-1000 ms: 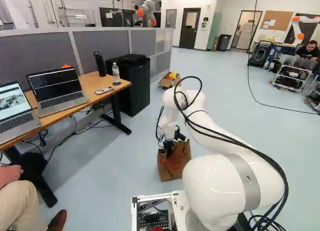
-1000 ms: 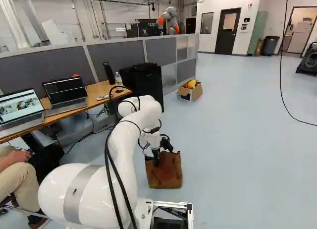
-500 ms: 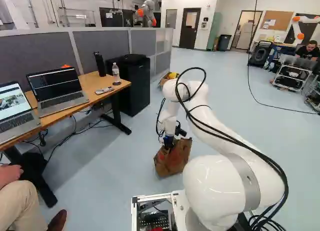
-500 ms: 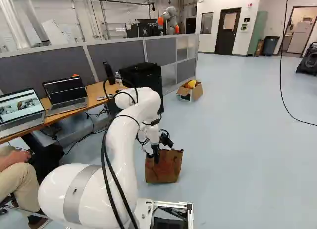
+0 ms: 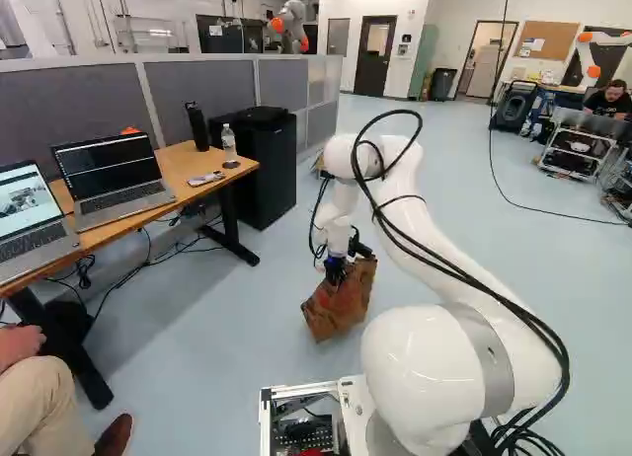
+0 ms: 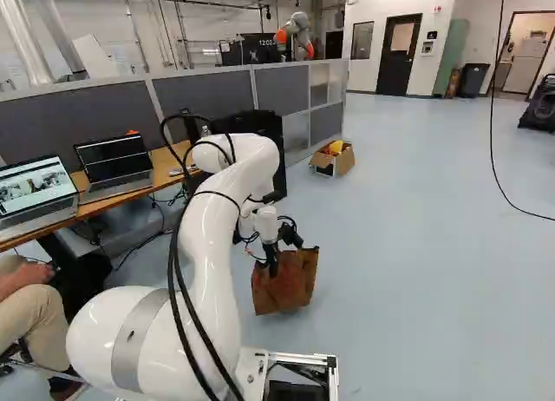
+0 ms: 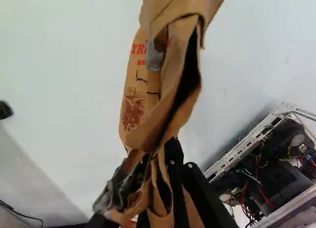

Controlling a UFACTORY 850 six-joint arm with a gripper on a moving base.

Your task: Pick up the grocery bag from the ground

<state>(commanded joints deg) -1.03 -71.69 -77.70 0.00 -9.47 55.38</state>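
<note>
Well, the claw [image 6: 272,267] is closed on the bag [image 6: 300,284], pinching its crumpled rim; the bag hangs tilted from it, right of the desk [image 5: 186,158]; the open box [image 6: 345,162] sits farther off, beside the partition [image 6: 208,97].

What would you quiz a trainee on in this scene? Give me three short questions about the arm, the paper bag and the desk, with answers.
1. True or false: the gripper holds the paper bag near its top.
2. How many laptops stand open on the wooden desk? (a) one (b) two (c) four
3. Fill in: in the left base view, the bag is ____, not upright.

Key: 1 true; 2 b; 3 tilted
</note>
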